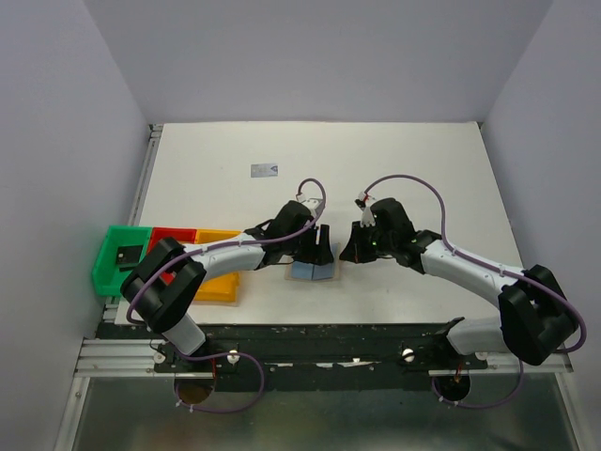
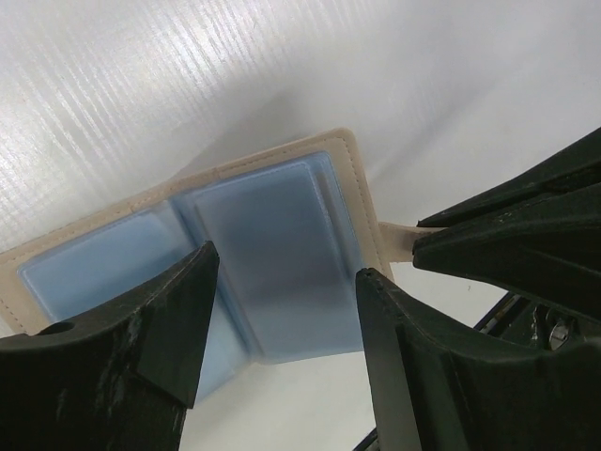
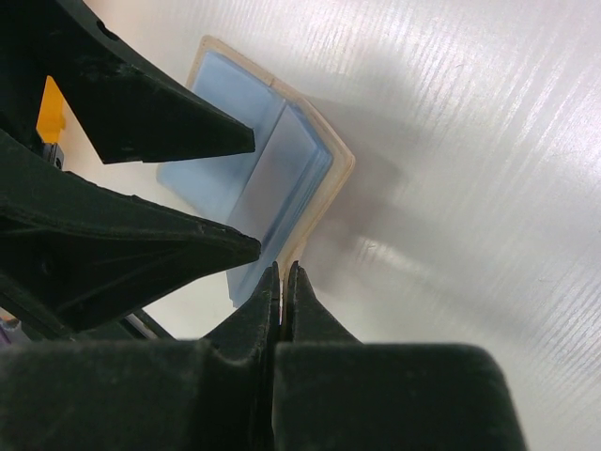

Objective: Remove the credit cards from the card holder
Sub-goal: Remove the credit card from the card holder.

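Note:
The card holder (image 1: 313,272) lies open on the white table, with two light-blue panels (image 2: 272,244) and a tan border (image 3: 331,193). My right gripper (image 3: 283,271) is shut on the tan tab (image 2: 395,241) at the holder's right edge. Over the right panel hangs my left gripper (image 2: 286,305), open, its fingers (image 2: 178,319) astride the panel's near edge with nothing between them. A greyish patch shows through that panel; I cannot tell whether it is a card. One silvery-white credit card (image 1: 266,170) lies alone farther back on the table.
Green (image 1: 105,268), red (image 1: 173,235) and yellow (image 1: 222,289) bins stand in a row at the left, by the left arm. A small black flat item (image 1: 123,256) lies in the green bin. Both grippers (image 1: 344,250) are close together over the holder.

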You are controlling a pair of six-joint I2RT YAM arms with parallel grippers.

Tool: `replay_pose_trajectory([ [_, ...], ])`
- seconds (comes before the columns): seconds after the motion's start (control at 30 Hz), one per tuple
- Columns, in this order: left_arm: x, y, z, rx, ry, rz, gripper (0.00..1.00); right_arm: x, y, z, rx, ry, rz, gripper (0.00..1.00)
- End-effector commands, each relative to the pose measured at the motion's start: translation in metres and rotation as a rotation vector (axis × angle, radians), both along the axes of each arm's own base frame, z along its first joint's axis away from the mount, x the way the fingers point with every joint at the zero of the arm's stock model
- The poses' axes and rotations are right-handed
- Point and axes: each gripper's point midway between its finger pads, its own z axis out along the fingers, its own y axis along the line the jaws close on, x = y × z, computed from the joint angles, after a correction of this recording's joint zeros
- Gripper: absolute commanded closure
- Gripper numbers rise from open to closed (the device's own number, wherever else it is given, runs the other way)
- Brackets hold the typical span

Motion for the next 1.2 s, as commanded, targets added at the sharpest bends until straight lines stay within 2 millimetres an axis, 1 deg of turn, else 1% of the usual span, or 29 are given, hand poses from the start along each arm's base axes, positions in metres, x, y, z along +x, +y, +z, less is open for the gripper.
replay_pose_trajectory([
  [0.0,0.003,-0.004,0.001,0.013,-0.019,-0.006,0.28,0.002,0.006,0.011,0.041,-0.025,0.016,1.0],
  [0.27,0.004,-0.004,-0.002,0.023,-0.019,-0.002,0.3,0.002,0.005,0.011,0.038,-0.026,0.013,1.0],
  [0.33,0.002,0.0,-0.007,0.043,-0.003,0.003,0.3,0.002,0.005,0.011,0.037,-0.026,0.016,1.0],
  [0.47,0.002,0.003,-0.009,0.056,0.001,0.014,0.31,0.002,0.005,0.011,0.038,-0.028,0.016,1.0],
  [0.87,0.01,0.018,0.005,0.056,-0.062,0.113,0.33,0.0,0.002,0.011,0.029,-0.034,0.016,1.0],
  [1.1,0.013,0.031,0.008,0.085,-0.08,0.165,0.34,0.0,0.002,0.012,0.029,-0.04,0.021,1.0],
  [1.17,0.017,0.04,0.008,0.114,-0.098,0.208,0.34,0.0,0.001,0.012,0.027,-0.04,0.021,1.0],
])
